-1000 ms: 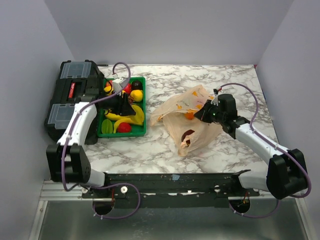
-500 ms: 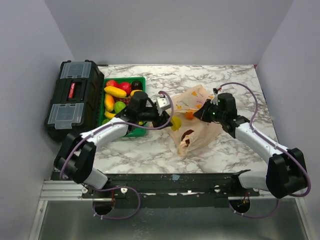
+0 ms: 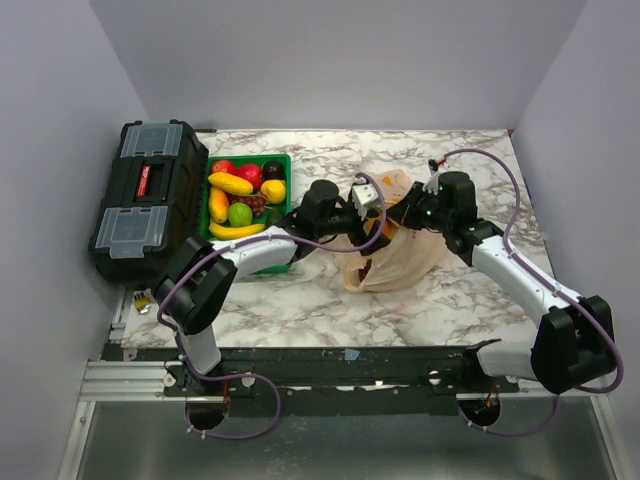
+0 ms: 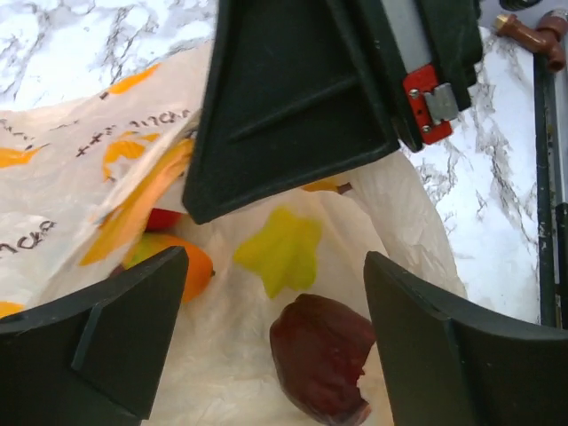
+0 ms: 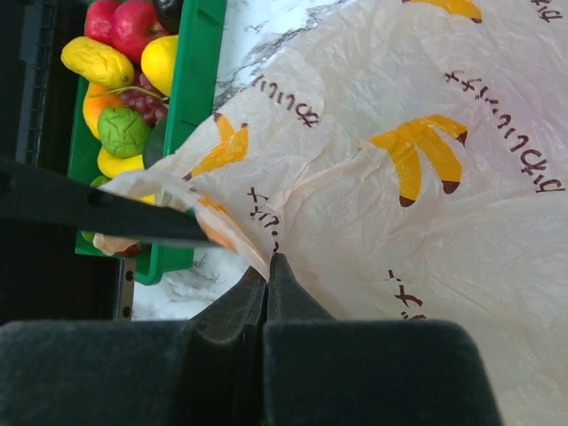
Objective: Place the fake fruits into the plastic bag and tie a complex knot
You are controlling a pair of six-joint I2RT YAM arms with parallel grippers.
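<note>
The plastic bag lies mid-table with its mouth held open. My right gripper is shut on the bag's rim. My left gripper hangs open over the mouth, holding nothing. Inside the bag lie a yellow star-shaped fruit, a dark red fruit and an orange one. More fake fruits fill the green tray; they also show in the right wrist view. No knot is in view.
A black toolbox stands left of the tray at the table's left edge. Both arms meet over the bag, and the right gripper's body fills the top of the left wrist view. Grey walls close in three sides.
My left arm swung right from the tray to the bag carrying the yellow fruit, then opened. The fruit now lies inside the bag. The right gripper kept its hold on the rim.
</note>
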